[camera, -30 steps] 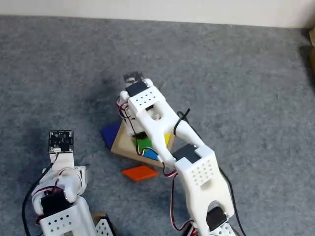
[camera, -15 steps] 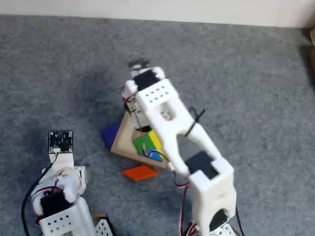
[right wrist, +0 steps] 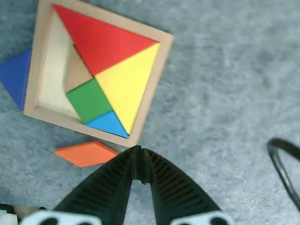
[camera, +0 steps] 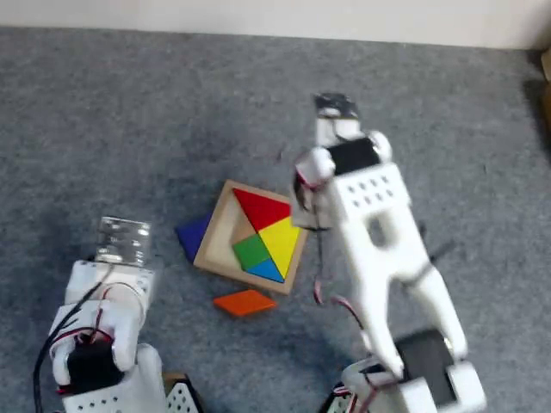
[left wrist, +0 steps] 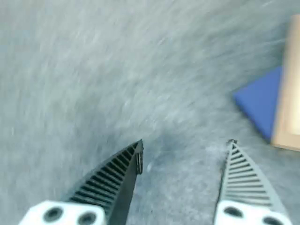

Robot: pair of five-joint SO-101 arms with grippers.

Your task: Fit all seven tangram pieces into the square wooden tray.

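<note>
The square wooden tray (camera: 209, 245) lies mid-table, holding a red triangle (camera: 261, 209), a yellow triangle (camera: 280, 237), a green square (camera: 251, 251) and a light blue triangle (camera: 265, 270). In the right wrist view a brownish triangle (right wrist: 77, 72) sits beside the tray's bare part (right wrist: 52, 70). A dark blue piece (camera: 193, 237) lies against the tray's left side, partly under its edge. An orange parallelogram (camera: 245, 302) lies on the carpet in front. My right gripper (right wrist: 139, 165) is shut and empty, raised to the right of the tray. My left gripper (left wrist: 185, 147) is open over carpet, short of the blue piece (left wrist: 260, 105).
Grey carpet covers the table. A black cable loop (right wrist: 283, 159) hangs by the right arm (camera: 379, 224). The left arm (camera: 103, 318) stands at the front left. A pale wall edge runs along the back.
The right arm has swung up and to the right, off the tray, uncovering the pieces in it. The left arm has risen slightly.
</note>
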